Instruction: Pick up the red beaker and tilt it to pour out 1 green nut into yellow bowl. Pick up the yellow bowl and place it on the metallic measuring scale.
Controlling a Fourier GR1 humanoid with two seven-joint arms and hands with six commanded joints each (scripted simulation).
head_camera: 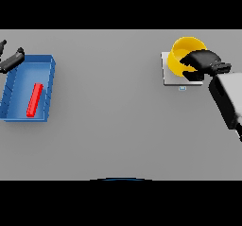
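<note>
- The yellow bowl [181, 55] sits in the upper right of the frame: a round, smooth, glossy shell with a thin rim, its open mouth tipped a little toward the right.
- It rests on the scale [171, 74], a flat, pale grey square plate with a dull metallic look; the plate's left and lower edges show past the bowl, and a tiny light blue mark sits at its lower edge.
- The right hand [204, 59] is matt black and blocky; it lies over the bowl's right rim, fingers curled over the wall and clamped on it, hiding much of the inside.
- Its forearm, a white boxy shell with black edges, runs down to the right edge of the frame.
- No nut can be made out inside the bowl.
- At the left of the frame stands a blue bin [49, 85], a rectangular tray with straight, thin walls and a flat floor.
- Inside it lies a red beaker [34, 99], seen as a long, narrow, smooth bar, nearly upright in the frame, toward the bin's right half.
- The left hand [12, 60] shows at the upper left, dark, just above the bin's top left corner; whether its fingers are apart or together I cannot tell.
- The table [108, 107] is a plain, even grey surface.
</note>
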